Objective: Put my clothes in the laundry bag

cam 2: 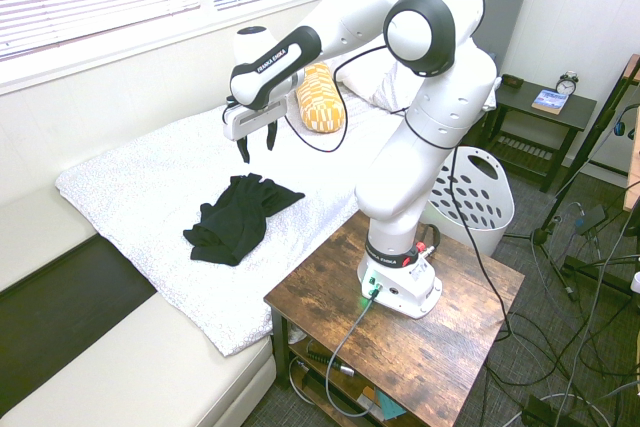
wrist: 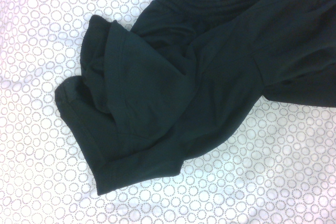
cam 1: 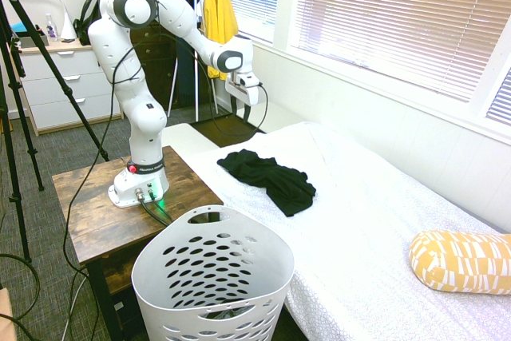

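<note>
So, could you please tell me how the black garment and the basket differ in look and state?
The garment is black, while the basket is white. The garment is soft and crumpled; the basket is stiff, with oval holes through its wall. The garment lies low and flat on the bed, whereas the basket stands upright beside it. Both are one plain colour.

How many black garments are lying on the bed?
1: the black garment, crumpled on the bed, on the side near the wooden table. Another could be hidden in its folds.
</note>
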Robot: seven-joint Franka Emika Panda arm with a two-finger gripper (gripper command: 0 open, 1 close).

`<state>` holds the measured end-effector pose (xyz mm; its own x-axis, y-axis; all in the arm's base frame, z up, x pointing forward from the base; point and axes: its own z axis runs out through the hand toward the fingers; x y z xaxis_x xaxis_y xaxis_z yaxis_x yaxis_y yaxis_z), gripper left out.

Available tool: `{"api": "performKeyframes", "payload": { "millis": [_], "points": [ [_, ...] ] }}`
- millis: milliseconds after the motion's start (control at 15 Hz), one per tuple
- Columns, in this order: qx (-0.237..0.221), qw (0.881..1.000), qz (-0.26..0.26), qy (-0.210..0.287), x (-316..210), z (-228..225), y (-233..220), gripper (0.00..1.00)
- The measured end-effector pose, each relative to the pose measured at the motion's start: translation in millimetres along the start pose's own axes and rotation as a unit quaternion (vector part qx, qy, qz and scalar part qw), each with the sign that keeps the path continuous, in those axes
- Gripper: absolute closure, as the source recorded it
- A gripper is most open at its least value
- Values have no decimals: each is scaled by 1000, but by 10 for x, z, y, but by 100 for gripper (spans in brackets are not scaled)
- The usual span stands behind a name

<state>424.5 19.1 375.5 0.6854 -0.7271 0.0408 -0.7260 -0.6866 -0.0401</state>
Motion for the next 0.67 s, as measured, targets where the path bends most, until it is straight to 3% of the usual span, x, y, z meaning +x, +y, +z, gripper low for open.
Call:
{"api": "performKeyframes", "payload": {
  "millis": [333,667],
  "points": [
    [18,1000,-4,12,82,140,-75,0],
    [14,999,-18,33,451,688,-155,0]
  ]
}}
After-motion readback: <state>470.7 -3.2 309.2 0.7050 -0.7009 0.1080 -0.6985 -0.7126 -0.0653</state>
